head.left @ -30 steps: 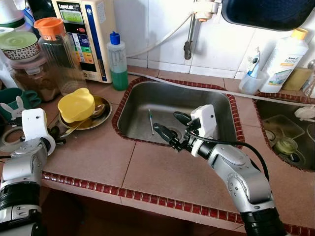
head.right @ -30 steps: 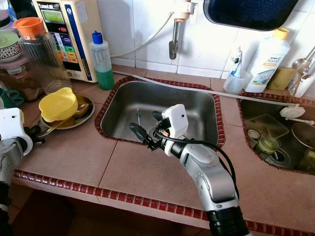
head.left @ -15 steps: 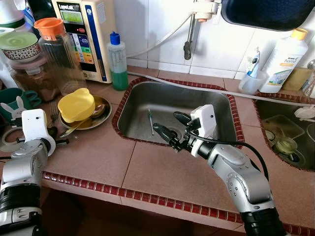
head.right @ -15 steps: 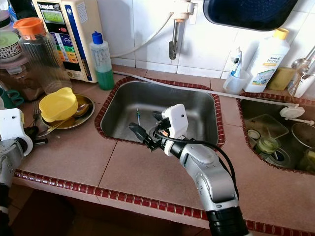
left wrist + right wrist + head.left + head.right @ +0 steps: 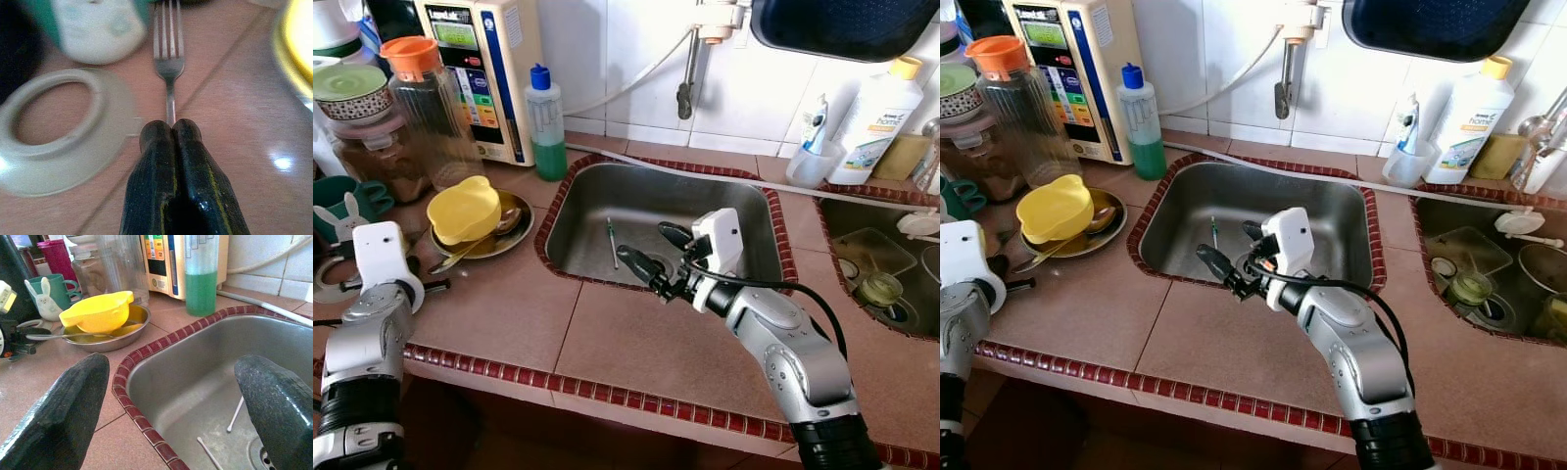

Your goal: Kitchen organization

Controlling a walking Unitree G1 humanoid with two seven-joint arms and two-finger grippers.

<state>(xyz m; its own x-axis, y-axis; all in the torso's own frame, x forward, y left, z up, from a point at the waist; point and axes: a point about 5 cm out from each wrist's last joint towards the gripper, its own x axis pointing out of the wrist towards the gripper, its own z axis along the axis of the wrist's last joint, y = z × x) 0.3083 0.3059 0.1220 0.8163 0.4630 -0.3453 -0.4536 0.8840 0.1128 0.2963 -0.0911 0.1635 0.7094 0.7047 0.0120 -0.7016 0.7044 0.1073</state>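
Note:
A steel fork [image 5: 168,54] lies on the tiled counter, tines pointing away from my left gripper [image 5: 172,125], which is shut on the end of its handle. In the eye views this gripper [image 5: 423,285] sits low at the counter's left, just in front of a metal plate [image 5: 516,231] that carries a yellow bowl [image 5: 465,209] and a spoon [image 5: 470,248]. My right gripper [image 5: 652,247] hovers open over the front rim of the steel sink [image 5: 597,201], holding nothing.
A white ring [image 5: 54,132] and a green rabbit mug [image 5: 53,294] lie beside the fork. A green soap bottle [image 5: 546,122], an orange-lidded jug [image 5: 431,108] and jars stand behind. Thin sticks [image 5: 611,242] lie in the sink. A second sink [image 5: 876,264] with dishes is at right.
My left arm has drifted slightly toward the counter's front edge with the fork. The right arm has stayed where it was.

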